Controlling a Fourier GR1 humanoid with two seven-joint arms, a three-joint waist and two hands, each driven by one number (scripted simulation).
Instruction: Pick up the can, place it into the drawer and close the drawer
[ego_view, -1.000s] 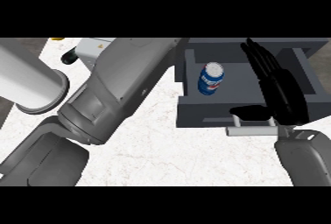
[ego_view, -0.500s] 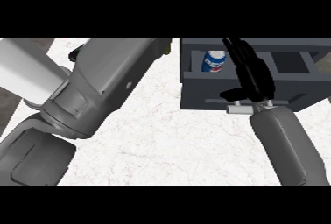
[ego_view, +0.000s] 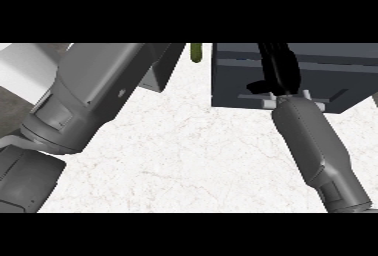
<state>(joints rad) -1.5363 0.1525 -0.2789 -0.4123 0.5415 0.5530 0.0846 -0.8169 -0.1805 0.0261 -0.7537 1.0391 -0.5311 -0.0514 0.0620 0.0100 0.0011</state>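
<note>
- Grey forearms are filling the near part of my head view: the left one is crossing the left side over the white marbled counter (ego_view: 192, 150), and its hand is lying outside the view.
- On the right, my right forearm is running up from the lower edge to the dark grey drawer (ego_view: 244, 80).
- At the drawer's front the right hand (ego_view: 279, 70) is resting with its black fingers straight and extended upward across the face, clasping nothing, so I am reading it as released and pressing.
- I am seeing no can anywhere; I judge it is inside the drawer, hidden by the front, though I cannot confirm that.
- Farther back, a small green object (ego_view: 196, 52) is showing just left of the drawer at the top edge; I cannot tell what it is.
- My worry from here: the hand is sitting left of the front's middle, so an uneven push might skew the drawer and jam it short of shut, or the fingers might slide off the face.
</note>
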